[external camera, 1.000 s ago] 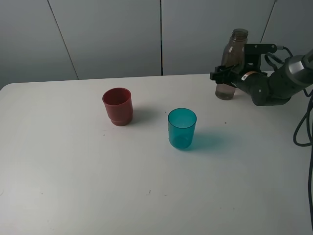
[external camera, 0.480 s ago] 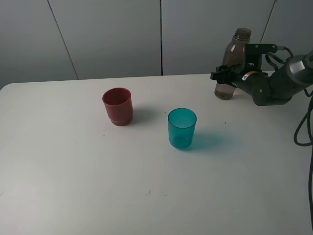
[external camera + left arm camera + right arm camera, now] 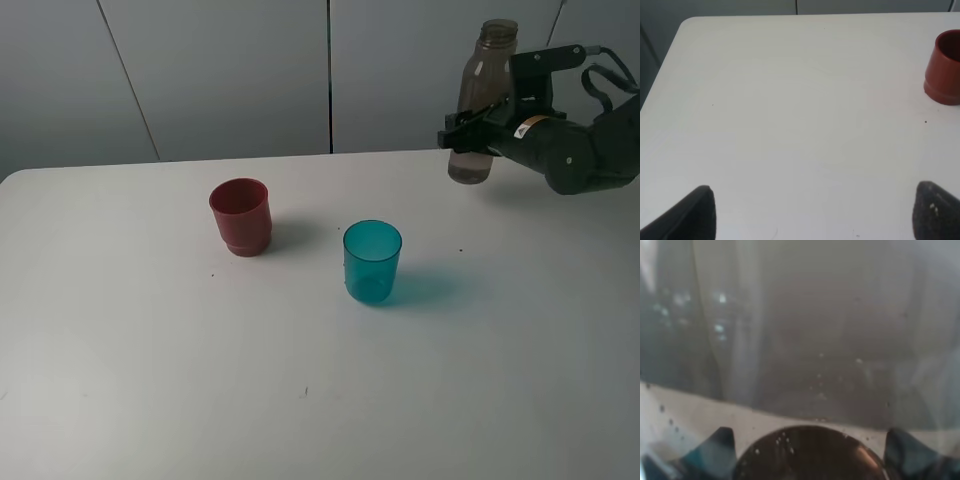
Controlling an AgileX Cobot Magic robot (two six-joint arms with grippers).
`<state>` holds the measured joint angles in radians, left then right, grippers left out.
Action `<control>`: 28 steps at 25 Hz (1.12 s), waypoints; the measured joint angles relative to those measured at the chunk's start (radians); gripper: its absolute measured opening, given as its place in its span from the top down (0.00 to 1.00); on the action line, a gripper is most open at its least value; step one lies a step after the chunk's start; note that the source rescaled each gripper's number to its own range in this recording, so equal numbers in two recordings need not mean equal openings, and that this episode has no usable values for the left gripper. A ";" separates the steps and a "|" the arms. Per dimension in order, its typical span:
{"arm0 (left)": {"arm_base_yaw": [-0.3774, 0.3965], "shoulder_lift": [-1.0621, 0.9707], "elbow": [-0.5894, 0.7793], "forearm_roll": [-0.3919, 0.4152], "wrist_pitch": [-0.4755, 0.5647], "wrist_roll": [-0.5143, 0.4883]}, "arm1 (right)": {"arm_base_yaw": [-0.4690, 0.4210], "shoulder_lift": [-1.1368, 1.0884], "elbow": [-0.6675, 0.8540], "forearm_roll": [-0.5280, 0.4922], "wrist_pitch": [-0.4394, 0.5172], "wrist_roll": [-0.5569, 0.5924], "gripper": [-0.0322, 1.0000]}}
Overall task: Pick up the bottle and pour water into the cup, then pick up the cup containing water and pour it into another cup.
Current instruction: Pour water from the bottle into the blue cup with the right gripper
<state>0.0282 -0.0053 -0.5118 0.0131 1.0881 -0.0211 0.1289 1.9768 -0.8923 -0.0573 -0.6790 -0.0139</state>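
Observation:
The smoky grey-brown bottle [image 3: 487, 75] hangs upright above the table's far right, with my right gripper [image 3: 470, 130] shut around its lower half; a little water shows in its bottom. In the right wrist view the bottle [image 3: 805, 340] fills the whole picture. The teal cup [image 3: 372, 262] stands near the table's middle, to the front left of the bottle. The dark red cup [image 3: 240, 216] stands to the left of the teal one and also shows in the left wrist view as the red cup [image 3: 944, 67]. My left gripper [image 3: 817, 215] is open over bare table, well apart from the red cup.
The white table [image 3: 150, 380] spreads wide around both cups. Grey wall panels [image 3: 230, 70] rise behind its far edge. A black cable [image 3: 618, 260] hangs at the right edge near the right arm.
My right gripper has lifted the bottle off the table, up and slightly to the right. Both cups stand where they were.

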 joint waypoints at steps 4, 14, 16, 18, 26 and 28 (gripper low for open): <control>0.000 0.000 0.000 0.000 0.000 0.000 | 0.000 -0.106 0.088 -0.005 -0.004 -0.002 0.96; 0.000 0.000 0.000 0.000 0.000 0.000 | 0.000 -0.310 0.308 -0.021 0.002 -0.006 0.96; 0.000 0.000 0.000 0.000 0.000 0.000 | 0.000 -0.330 0.329 -0.049 0.002 -0.014 0.96; 0.000 0.000 0.000 0.000 0.000 0.000 | 0.000 -0.334 0.340 -0.076 0.006 -0.031 0.96; 0.000 0.000 0.000 0.000 0.000 0.000 | 0.000 -0.334 0.340 -0.218 0.023 -0.278 0.96; 0.000 0.000 0.000 0.000 0.000 0.000 | 0.000 -0.334 0.340 -0.224 0.023 -0.373 0.96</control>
<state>0.0282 -0.0053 -0.5118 0.0131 1.0881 -0.0211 0.1289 1.6430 -0.5526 -0.2817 -0.6564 -0.3864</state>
